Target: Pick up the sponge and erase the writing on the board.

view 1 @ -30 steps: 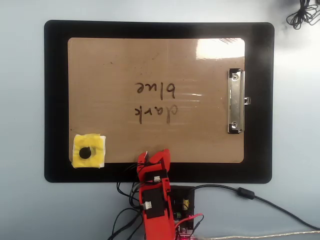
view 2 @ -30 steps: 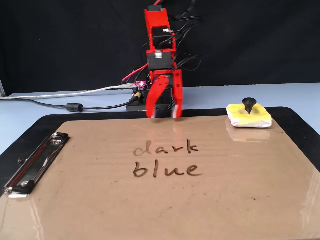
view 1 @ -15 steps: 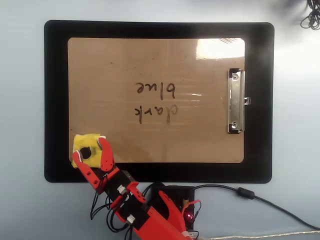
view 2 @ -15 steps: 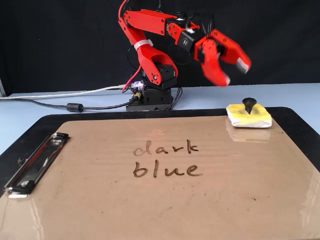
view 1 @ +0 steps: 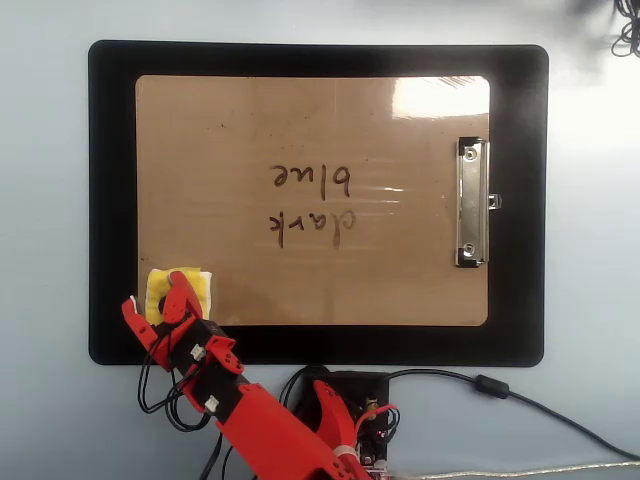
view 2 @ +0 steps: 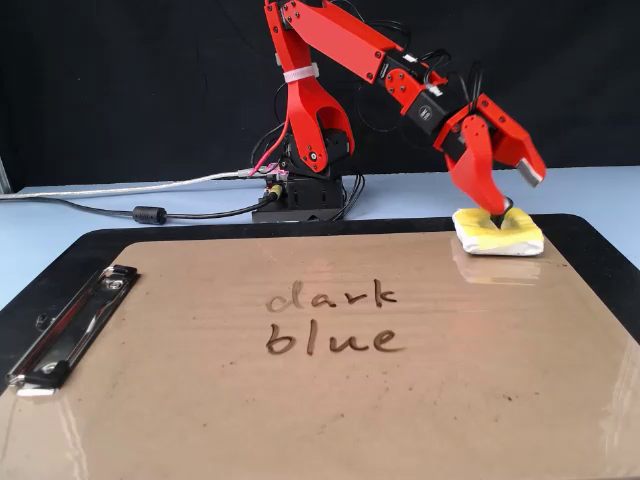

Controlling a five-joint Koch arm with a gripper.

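Pickup was the step in hand: the gripper (view 2: pixel 515 198), jaws apart, straddled the sponge (view 2: pixel 498 234) at the board's (view 1: pixel 300 120) lower-left corner in the overhead view. Next it needed to close, lift, then sweep toward the writing (view 1: pixel 312 203) mid-board.

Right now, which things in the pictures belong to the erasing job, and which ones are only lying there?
Belong to the job:
- sponge, yellow, on a corner of the board
- writing, "dark blue"
- board, tan, with a metal clip
- end effector, open, over the sponge

Only lying there:
- black mat under the board
- cables by the arm's base
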